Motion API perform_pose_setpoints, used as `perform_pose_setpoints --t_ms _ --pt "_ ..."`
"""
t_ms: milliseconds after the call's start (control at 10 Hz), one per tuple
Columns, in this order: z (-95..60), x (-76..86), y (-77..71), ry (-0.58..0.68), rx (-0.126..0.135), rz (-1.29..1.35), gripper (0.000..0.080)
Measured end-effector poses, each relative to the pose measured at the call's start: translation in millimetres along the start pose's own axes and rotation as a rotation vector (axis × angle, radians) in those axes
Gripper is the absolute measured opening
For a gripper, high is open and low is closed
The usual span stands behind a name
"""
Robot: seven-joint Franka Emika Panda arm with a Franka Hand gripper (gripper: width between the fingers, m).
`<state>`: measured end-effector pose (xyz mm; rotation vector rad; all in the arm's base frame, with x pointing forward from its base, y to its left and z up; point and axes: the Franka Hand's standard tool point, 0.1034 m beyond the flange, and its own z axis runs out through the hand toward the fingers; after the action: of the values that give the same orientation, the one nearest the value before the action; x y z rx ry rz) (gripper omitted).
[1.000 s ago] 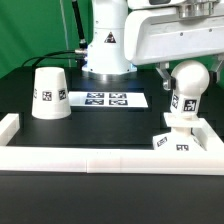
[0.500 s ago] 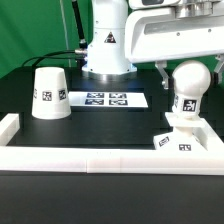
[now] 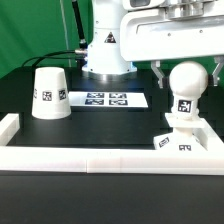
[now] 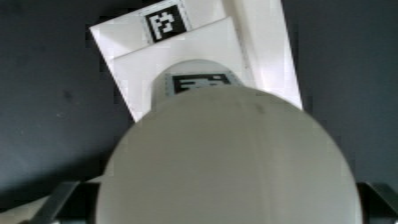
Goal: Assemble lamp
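Note:
The round-headed bulb [image 3: 188, 84] stands upright on its stem on the flat square base [image 3: 205, 141] at the exterior view's right. My gripper [image 3: 186, 72] straddles the bulb's head, with one finger on each side and both pressing on it, so it is closed. In the wrist view the bulb head [image 4: 217, 150] fills the space between the fingers [image 4: 64, 200], and the tagged base [image 4: 134, 50] lies beyond it. The tapered shade [image 3: 48, 92] stands alone, mouth down, at the exterior view's left.
The marker board [image 3: 108, 99] lies flat in the middle, in front of the robot's pedestal [image 3: 105, 45]. The long white border rail [image 3: 100, 160] runs along the front and turns up at both ends, close to the base.
The arm and its fingers have moved a little, staying level, at the bulb's head. The bulb has turned with the gripper; the base and shade stay in place.

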<state>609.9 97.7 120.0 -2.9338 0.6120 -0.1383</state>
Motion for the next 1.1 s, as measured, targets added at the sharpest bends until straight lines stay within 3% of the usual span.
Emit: perform_pose_setpoints --t_ms 700,1100 --pt "1.3 -5.0 -4.2 -0.012 0.024 0.634 0.0579" --pt "2.4 -3.8 -5.7 -0.032 0.037 0.722 0.0588"
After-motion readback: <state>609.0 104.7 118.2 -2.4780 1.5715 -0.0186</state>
